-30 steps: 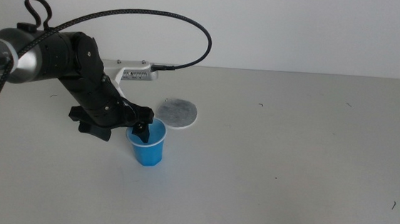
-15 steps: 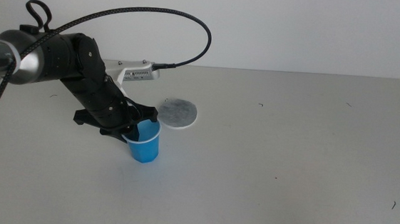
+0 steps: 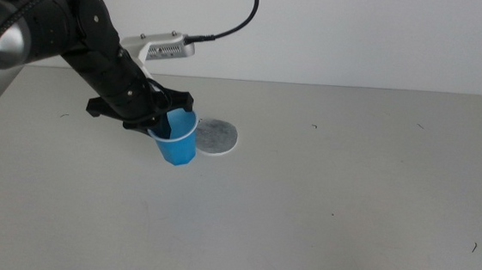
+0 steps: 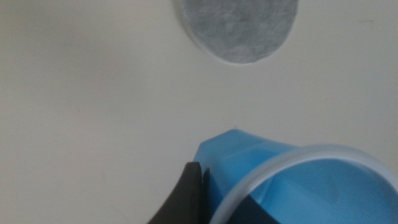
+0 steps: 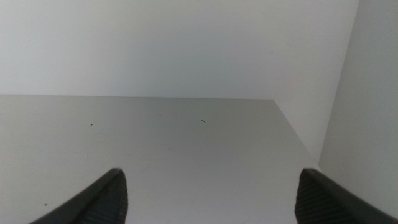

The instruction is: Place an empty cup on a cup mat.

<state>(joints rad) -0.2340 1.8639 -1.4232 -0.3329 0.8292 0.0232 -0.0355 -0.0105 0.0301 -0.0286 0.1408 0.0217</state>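
Cup [image 3: 177,144] clamped in left gripper [image 3: 166,126], tilted, beside cup mat [image 3: 215,135].

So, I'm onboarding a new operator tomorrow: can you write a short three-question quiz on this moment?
1. True or false: the cup already rests on the cup mat.
2. Which gripper holds the cup? A) left gripper B) right gripper C) neither
3. Fill in: the right gripper's fingers stand ____, with nothing between them.

Key
1. False: the cup is lifted off the table, just beside the mat in the middle view.
2. A: one finger sits inside the rim, one outside.
3. open
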